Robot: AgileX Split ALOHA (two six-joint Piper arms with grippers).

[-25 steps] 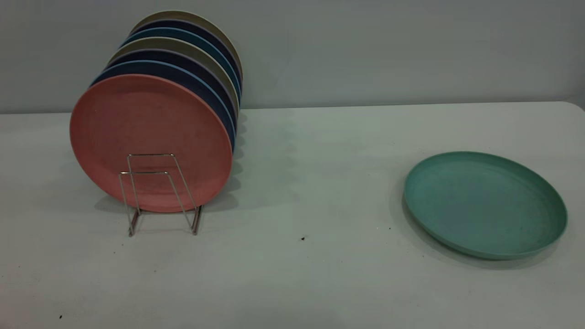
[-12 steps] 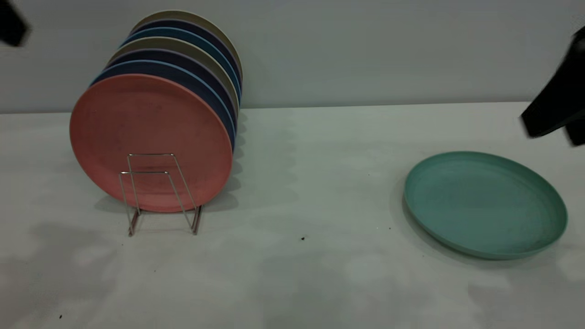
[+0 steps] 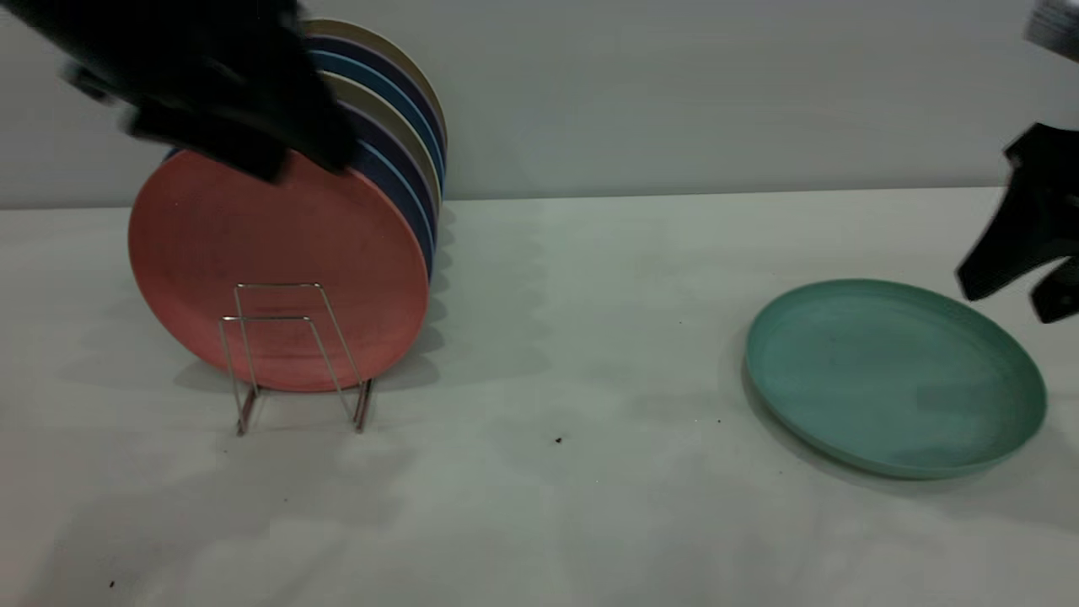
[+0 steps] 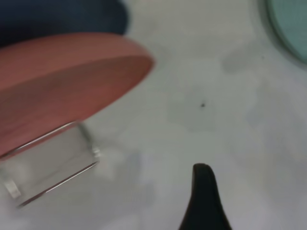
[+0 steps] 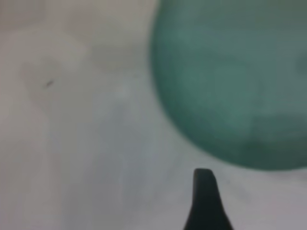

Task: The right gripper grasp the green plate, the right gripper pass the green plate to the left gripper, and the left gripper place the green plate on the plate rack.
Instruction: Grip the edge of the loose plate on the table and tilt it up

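The green plate (image 3: 893,375) lies flat on the white table at the right; it also shows in the right wrist view (image 5: 230,81) and at a corner of the left wrist view (image 4: 292,24). My right gripper (image 3: 1016,295) hangs at the right edge, just above the plate's far right rim, open and empty; one finger (image 5: 205,196) shows in its wrist view. My left gripper (image 3: 211,110) is a blurred black shape above the racked plates at the upper left, empty; one finger (image 4: 204,191) shows alone. The plate rack (image 3: 278,286) stands at the left, its front wire loops bare.
A salmon-pink plate (image 3: 278,261) stands upright at the front of the rack, with several dark blue and beige plates (image 3: 396,143) behind it. The pink plate (image 4: 62,76) and the rack wire (image 4: 93,153) show in the left wrist view. A grey wall runs behind the table.
Both arms have come into view. The left gripper has swung in from the upper left corner to above the racked plates. The right gripper has dropped lower toward the green plate's rim.
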